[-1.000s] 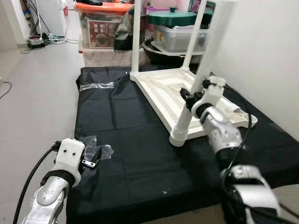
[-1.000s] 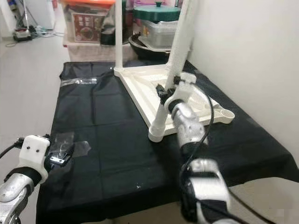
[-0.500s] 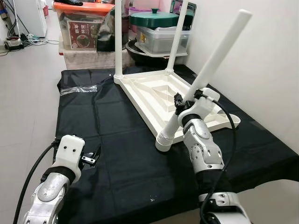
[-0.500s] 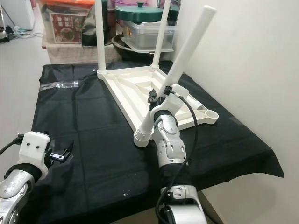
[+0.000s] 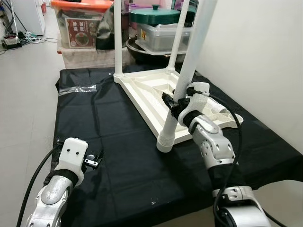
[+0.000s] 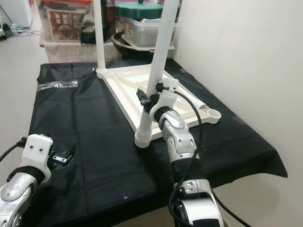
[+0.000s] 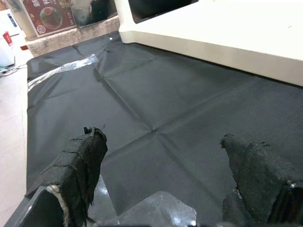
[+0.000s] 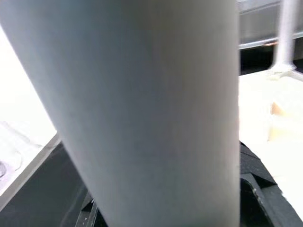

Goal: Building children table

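our right gripper (image 5: 176,100) is clamped around the white leg (image 5: 182,78) about a third of the way up its length, and that leg is what the coming move turns on. its long axis runs nearly upright, leaning slightly away from us, with its ribbed foot end seated at the near corner (image 5: 164,143) of the upturned table top (image 5: 156,92), which lies flat on the black cloth (image 5: 113,123). two more legs (image 5: 118,42) already stand at the far corners, and the open socket (image 5: 231,117) at the right-hand corner sits just beyond our right arm. from the right wrist view the leg crowds the lens, so we cannot quite tell whether it is fully home. our left gripper (image 7: 161,165) hovers low over the cloth well to the left, fingers spread wide and empty, much farther from the leg than the right.
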`<state>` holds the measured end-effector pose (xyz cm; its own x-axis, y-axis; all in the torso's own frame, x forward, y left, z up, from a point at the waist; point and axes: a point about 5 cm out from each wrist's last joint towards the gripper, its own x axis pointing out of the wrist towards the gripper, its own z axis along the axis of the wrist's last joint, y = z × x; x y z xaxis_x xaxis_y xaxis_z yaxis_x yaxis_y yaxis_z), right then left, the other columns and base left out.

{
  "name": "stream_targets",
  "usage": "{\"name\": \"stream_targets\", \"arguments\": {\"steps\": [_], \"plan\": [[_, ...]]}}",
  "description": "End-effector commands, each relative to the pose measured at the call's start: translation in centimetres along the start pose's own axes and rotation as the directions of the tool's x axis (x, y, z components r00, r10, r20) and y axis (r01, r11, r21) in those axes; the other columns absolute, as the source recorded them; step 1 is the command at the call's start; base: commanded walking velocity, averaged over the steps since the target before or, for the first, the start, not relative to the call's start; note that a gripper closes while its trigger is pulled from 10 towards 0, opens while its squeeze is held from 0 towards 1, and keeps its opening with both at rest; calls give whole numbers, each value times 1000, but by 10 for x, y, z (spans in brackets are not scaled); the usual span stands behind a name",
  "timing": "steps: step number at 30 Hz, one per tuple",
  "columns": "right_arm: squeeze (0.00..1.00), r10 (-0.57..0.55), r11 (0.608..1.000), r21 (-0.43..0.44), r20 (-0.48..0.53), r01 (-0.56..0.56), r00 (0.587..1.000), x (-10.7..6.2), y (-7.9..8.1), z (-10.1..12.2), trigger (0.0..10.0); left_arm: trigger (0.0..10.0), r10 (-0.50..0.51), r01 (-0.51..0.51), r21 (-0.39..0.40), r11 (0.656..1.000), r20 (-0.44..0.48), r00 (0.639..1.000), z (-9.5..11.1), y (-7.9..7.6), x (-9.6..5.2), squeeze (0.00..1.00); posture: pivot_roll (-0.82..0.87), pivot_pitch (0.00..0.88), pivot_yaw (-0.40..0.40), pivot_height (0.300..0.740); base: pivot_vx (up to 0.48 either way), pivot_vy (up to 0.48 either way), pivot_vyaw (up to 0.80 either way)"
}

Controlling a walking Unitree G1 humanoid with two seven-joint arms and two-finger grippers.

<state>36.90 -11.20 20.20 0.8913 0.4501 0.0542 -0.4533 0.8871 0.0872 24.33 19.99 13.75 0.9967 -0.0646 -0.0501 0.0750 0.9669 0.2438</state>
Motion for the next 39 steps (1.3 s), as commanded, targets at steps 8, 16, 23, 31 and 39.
{"name": "stream_targets", "arguments": {"steps": [8,16,23,31,39], "plan": [[0,201,973,124,-59,-193,978,-3,9,-25,0,10000,-18,18,-24,1000,-14,1000,-4,-4,0,0,48,0,-96,740,0,0,0],[0,374,927,64,-66,-370,925,-9,14,-35,0,10000,-20,20,-21,1000,-17,1000,-4,-2,-1,0,58,0,-94,740,0,0,0],[0,547,825,-72,-145,-560,825,-6,29,-29,0,10000,-26,25,-25,999,-16,1000,-4,-4,1,0,54,0,-96,740,0,0,0],[0,716,671,-75,-195,-738,671,-10,39,-29,0,10000,-27,27,-26,999,-16,1000,-5,-6,1,0,60,0,-103,740,0,0,0],[0,718,679,-32,-178,-733,673,-8,35,-30,0,10000,-36,35,-38,999,-19,999,-6,-8,-1,0,53,0,-102,740,0,0,0]]}}
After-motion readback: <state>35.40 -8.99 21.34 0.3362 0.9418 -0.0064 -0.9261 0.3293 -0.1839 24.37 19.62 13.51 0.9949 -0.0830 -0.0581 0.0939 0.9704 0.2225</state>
